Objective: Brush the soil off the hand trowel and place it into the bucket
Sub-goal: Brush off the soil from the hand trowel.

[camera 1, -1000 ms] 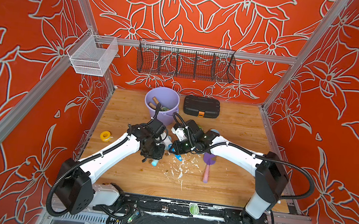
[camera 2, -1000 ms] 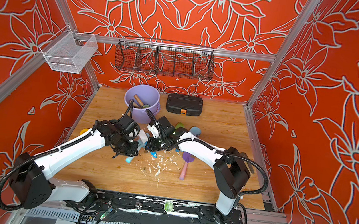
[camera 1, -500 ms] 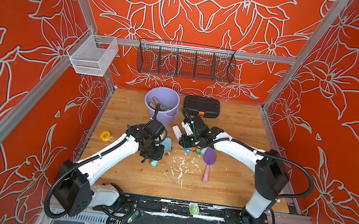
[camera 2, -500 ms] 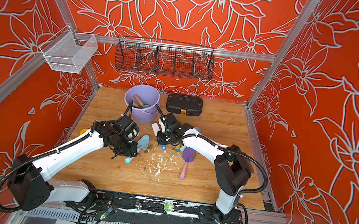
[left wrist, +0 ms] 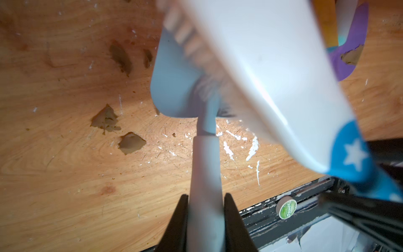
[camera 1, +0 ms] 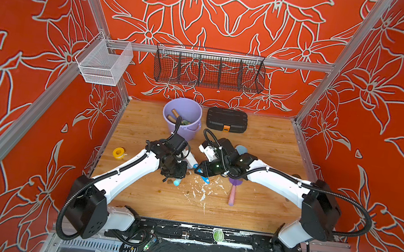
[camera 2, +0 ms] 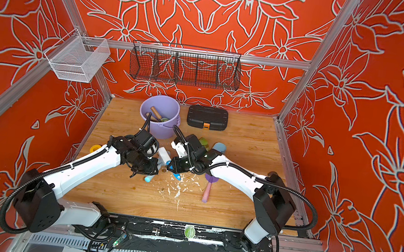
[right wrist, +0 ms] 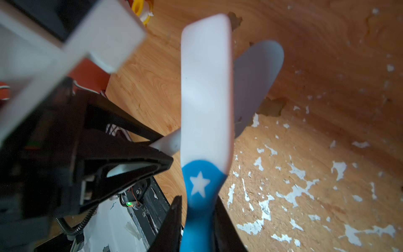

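The pale-blue hand trowel [left wrist: 174, 87] hangs near the bucket [camera 1: 190, 130], not in it. The left gripper [left wrist: 206, 196] is clenched on its handle so the blade meets the white brush [right wrist: 205, 87], which the right gripper [right wrist: 197, 200] grasps by its blue end. Loosened soil [left wrist: 130, 143] lies on the bench [left wrist: 65, 185].

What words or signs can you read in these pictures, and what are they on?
"Towel": on the round green sticker on the black rail, in the left wrist view.
A white star, no words: on the brush, on its blue handle.
In both top views the sticker is too small to read.
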### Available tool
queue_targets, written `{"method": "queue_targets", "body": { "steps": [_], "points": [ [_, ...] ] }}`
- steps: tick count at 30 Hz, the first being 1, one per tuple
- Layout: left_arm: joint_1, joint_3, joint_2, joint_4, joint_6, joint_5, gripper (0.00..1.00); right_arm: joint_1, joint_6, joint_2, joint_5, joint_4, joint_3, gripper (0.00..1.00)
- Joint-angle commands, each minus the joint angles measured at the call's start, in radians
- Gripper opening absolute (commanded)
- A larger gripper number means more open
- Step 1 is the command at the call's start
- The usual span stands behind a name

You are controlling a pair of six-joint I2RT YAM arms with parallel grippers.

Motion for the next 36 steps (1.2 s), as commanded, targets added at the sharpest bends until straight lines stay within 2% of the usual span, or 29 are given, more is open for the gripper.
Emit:
{"method": "queue_targets", "body": {
  "steps": [1,6,11,17,25,30,36],
  "points": [
    [-0.001,-0.031,0.006,0.056,-0.053,0.059,0.00,-0.035,0.079,-0.068,0.031,0.081,-0.054,0.00],
    [0.036,-0.086,-0.004,0.168,-0.081,0.332,0.00,-0.088,0.163,-0.161,0.042,0.165,-0.145,0.00],
    [0.141,-0.199,-0.035,0.337,-0.137,0.640,0.00,-0.138,0.216,-0.251,0.026,0.218,-0.219,0.00],
    [0.274,-0.223,-0.068,0.388,-0.152,0.843,0.00,-0.207,0.254,-0.332,-0.031,0.258,-0.286,0.00],
    [0.369,-0.270,-0.128,0.557,-0.321,0.923,0.00,-0.221,0.328,-0.333,-0.093,0.446,-0.361,0.00],
    [0.392,-0.351,-0.167,0.784,-0.526,0.947,0.00,-0.225,0.412,-0.300,-0.172,0.585,-0.380,0.00],
    [0.413,-0.364,-0.157,0.814,-0.552,0.969,0.00,-0.225,0.556,-0.235,-0.264,0.786,-0.409,0.00]
  ]
}}
